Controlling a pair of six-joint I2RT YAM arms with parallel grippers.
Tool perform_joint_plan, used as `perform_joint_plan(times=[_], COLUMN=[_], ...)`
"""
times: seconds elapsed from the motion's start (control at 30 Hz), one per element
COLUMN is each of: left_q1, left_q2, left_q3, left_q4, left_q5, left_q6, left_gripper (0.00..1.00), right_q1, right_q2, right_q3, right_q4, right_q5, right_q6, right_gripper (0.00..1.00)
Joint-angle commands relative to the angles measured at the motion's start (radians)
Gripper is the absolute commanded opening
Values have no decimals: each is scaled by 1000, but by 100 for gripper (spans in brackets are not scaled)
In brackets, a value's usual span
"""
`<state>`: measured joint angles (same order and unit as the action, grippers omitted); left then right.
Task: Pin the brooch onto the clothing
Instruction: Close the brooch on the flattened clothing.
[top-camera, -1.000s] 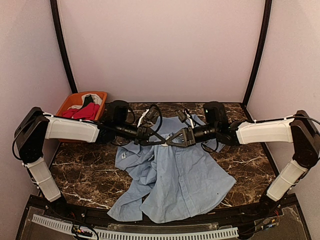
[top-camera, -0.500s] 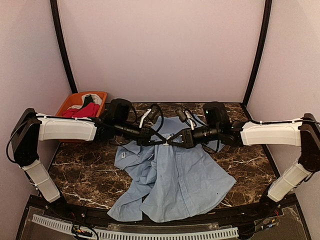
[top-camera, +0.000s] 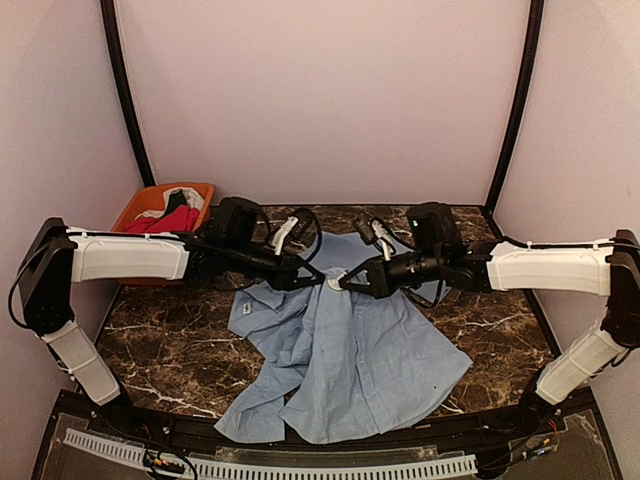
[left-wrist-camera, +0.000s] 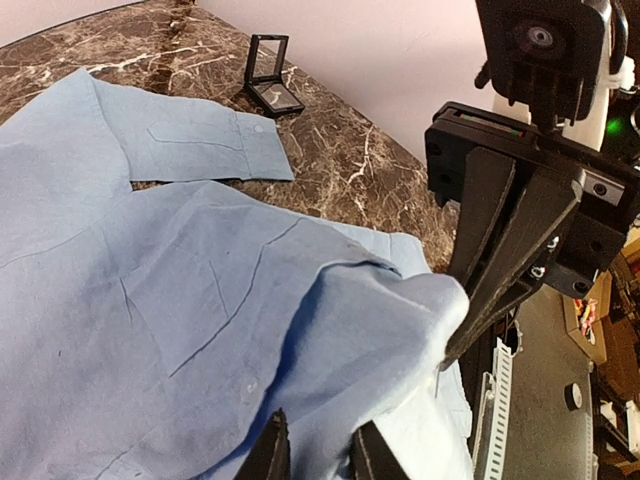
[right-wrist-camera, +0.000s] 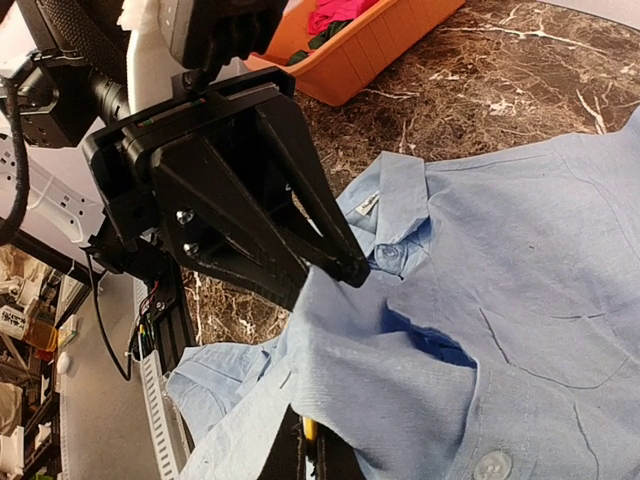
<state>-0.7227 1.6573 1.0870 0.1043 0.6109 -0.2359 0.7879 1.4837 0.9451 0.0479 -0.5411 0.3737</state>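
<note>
The shirt (top-camera: 360, 360) lies spread in the middle of the table (top-camera: 150, 335), collar toward the far side. Our right gripper (left-wrist-camera: 446, 348) is closed, holding the brooch at a raised fold near the collar. Our left gripper (left-wrist-camera: 318, 452) meets it there, jaws slightly apart around cloth. We cannot tell whether it grips.

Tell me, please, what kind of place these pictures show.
Probably a robot test cell: plain pale walls enclose a dark marble-patterned table, the left arm and right arm are mounted at its near edge, a light blue shirt lies on it, and an orange bin of clothes stands far left.
</note>
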Motion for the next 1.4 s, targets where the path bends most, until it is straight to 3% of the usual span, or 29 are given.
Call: perform_joint_plan(times=[0.0,0.23,0.4,0.47,0.8,1.37], left_q1=[14,19,19,19,17,-13], left_q2=[-75,-67,-74,-76,-56,-2], left_q3=[-52,-44,55,85,153,265], left_q4=[69,195,-67,-153,-344,-457], left_q5=[-2,293,302,306,328,253], left_q6=[-5,-9,197,271,454,532], left_gripper=[23,30,50,53,53,44], right_q1=[12,11,13,11,11,11], right_q2=[-28,1,9,8,23,50], right_q3=[35,54,84,93,130,160], right_q4=[-5,-21,-42,-45,-96,-137], right_q5=[-26,-109,-186,-205,-301,-324], right_q6=[-21,-24,-28,-31,-40,-57], right_gripper=[0,0,0,0,0,0])
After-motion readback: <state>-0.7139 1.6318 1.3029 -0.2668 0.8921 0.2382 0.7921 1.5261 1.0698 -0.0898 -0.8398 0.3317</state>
